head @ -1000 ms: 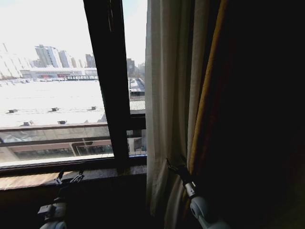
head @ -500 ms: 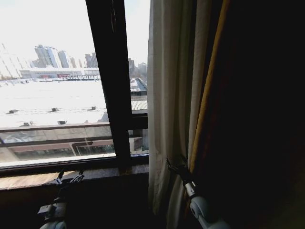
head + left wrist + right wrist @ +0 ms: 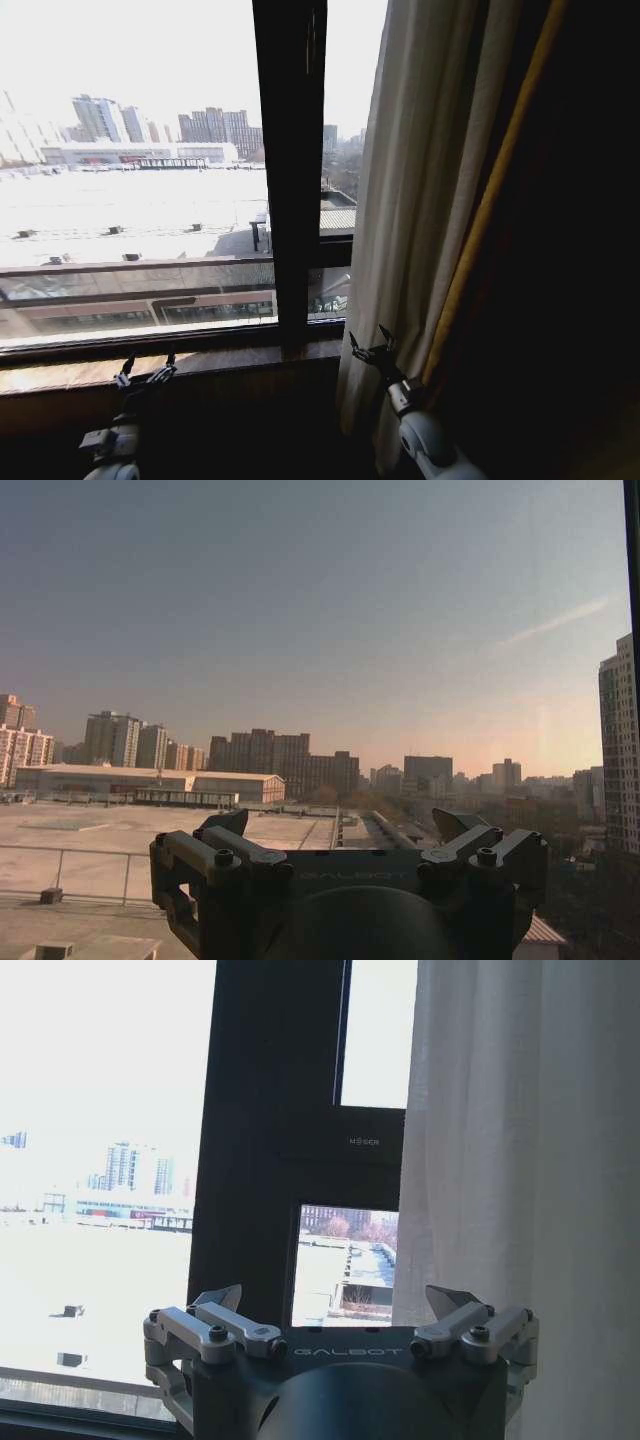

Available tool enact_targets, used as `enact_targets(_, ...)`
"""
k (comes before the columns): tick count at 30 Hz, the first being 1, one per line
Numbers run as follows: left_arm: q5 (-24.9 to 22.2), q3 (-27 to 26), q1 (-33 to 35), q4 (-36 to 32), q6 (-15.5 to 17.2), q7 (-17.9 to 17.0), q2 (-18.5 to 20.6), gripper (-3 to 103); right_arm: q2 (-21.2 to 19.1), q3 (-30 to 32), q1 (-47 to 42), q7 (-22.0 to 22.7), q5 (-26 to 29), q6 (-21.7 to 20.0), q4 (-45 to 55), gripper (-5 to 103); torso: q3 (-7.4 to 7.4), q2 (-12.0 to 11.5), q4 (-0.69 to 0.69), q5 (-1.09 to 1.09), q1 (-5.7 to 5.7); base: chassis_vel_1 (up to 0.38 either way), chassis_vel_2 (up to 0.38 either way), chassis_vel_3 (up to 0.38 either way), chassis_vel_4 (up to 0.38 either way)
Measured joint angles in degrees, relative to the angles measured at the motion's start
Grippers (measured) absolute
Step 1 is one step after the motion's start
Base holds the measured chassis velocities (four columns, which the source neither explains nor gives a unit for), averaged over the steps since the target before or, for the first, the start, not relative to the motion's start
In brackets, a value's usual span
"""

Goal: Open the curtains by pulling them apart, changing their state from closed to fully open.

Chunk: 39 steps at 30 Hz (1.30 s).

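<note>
The right hand (image 3: pixel 369 346) (fingers apart, holding nothing) hovers just beside the curtains (image 3: pixel 420 200); the left hand (image 3: pixel 145 368) waits open near the window sill (image 3: pixel 60 375).

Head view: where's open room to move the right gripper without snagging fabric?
Free: the stretch in front of the window frame post, above the sill, between the left gripper and right gripper. Crowded: right of the right gripper, where the sheer curtain and dark drape hang bunched.
</note>
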Motion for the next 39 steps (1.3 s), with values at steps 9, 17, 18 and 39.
enact_targets(9,0.0,0.0,0.0,0.0,0.0,0.0,0.0,100,0.0,0.0,0.0,0.0,0.0,0.0,0.0,100,0.00,0.0,0.00,-0.01,0.00,0.369,0.338,-0.388,-0.340)
enact_targets(17,0.0,0.0,0.0,0.0,0.0,0.0,0.0,100,0.0,0.0,0.0,0.0,0.0,0.0,0.0,100,0.00,0.0,0.00,0.01,-0.01,0.393,0.328,-0.401,-0.325)
enact_targets(18,0.0,0.0,0.0,0.0,0.0,0.0,0.0,100,0.0,0.0,0.0,0.0,0.0,0.0,0.0,100,0.00,0.0,0.00,0.01,-0.01,0.388,0.337,-0.416,-0.313)
enact_targets(39,0.0,0.0,0.0,0.0,0.0,0.0,0.0,100,0.0,0.0,0.0,0.0,0.0,0.0,0.0,100,0.00,0.0,0.00,0.00,-0.01,0.379,0.329,-0.380,-0.325)
